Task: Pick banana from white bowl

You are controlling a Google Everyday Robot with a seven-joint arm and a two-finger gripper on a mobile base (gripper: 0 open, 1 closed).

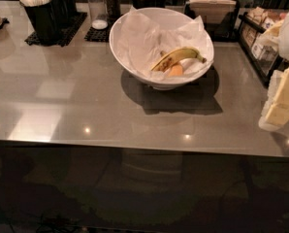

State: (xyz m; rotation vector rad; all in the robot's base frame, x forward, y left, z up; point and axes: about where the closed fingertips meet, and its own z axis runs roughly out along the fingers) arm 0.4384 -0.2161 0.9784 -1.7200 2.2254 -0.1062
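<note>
The white bowl (pixel 135 57) stands on the grey counter at centre back, lined with crinkled white paper. The banana (pixel 177 57), yellow with brown spots and a dark stem tip pointing right, lies in the bowl's right front part. A small pale-orange rounded piece (pixel 175 70) sits just below it. My gripper (pixel 279 108) shows as pale blocky parts at the right edge of the view, well above the counter, well to the right of the bowl and apart from it.
Black cutlery holders (pixel 43 14) with white utensils stand on a black mat at the back left. Salt and pepper shakers (pixel 104 6) stand behind the bowl. A napkin dispenser (pixel 210 11) and a black condiment rack (pixel 258 35) are at the back right. The counter's front edge (pixel 135 147) runs across the view.
</note>
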